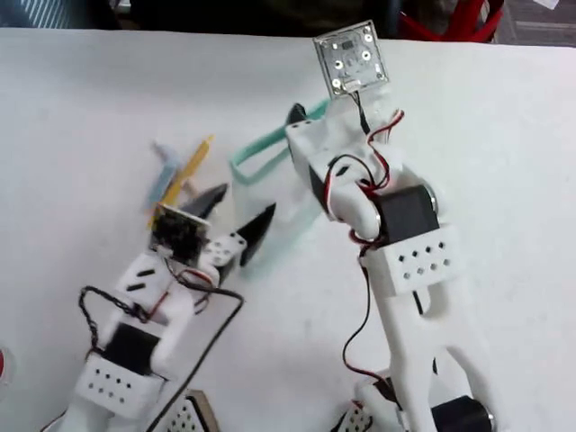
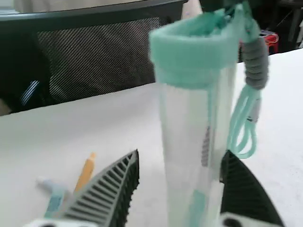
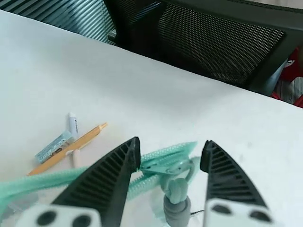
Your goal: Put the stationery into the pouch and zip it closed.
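Left end effector [image 2: 181, 155], ribbed wedges wide apart, astride clear mint-rimmed pouch [image 2: 189, 52] (soft, tubular); right end effector [image 3: 171, 141] closed on its corded end.

— Carried by what?
— White table [image 1: 81, 99], plain top.
— Lying on it?
— Orange pen [image 1: 193, 164], light-blue stick [image 1: 163, 178] and small white piece [image 3: 72, 124], bunched together and touching.
— Anything else down there?
— Clear pouch [image 1: 259, 155] with a mint-green rim, upright just beside that bunch, mouth gaping, a looped green cord at its zip end
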### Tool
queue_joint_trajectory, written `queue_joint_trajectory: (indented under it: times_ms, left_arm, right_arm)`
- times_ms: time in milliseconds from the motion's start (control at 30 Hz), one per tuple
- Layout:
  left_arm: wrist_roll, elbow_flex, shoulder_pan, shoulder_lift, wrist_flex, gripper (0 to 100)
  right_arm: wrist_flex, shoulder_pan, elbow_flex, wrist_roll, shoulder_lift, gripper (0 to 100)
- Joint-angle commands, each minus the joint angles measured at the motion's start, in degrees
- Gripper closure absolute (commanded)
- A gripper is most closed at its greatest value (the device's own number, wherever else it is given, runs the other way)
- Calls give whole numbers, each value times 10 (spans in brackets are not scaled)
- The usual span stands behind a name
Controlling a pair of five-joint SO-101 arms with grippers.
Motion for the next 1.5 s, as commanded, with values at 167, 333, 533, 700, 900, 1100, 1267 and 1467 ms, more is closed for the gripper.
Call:
queue_joint_trajectory:
  times_ms: [167, 333, 533, 700, 900, 1100, 1267, 1467]
  left_arm:
    - [58, -284, -131, -8, 316, 672]
    - [-14, -411, -152, -8, 430, 672]
    - [-105, -413, -276, 12, 367, 672]
    - [-149, -338, -286, 150, 332, 673]
    - [-292, -437, -286, 419, 331, 675]
    - [-291, -585, -247, 704, 337, 675]
    - [-295, -738, -251, 917, 324, 676]
    - [-296, -898, -278, 1103, 318, 676]
  right_arm:
    - [12, 5, 11, -3, 10, 800]
    - [10, 4, 30, -3, 5, 800]
    - [40, 8, 30, -3, 4, 800]
    - [63, 5, 30, -3, 4, 800]
    - [64, -16, 30, -3, 4, 800]
    - [64, -16, 30, 1, 4, 800]
    - [72, -16, 30, 2, 4, 800]
    - [73, -17, 30, 2, 4, 800]
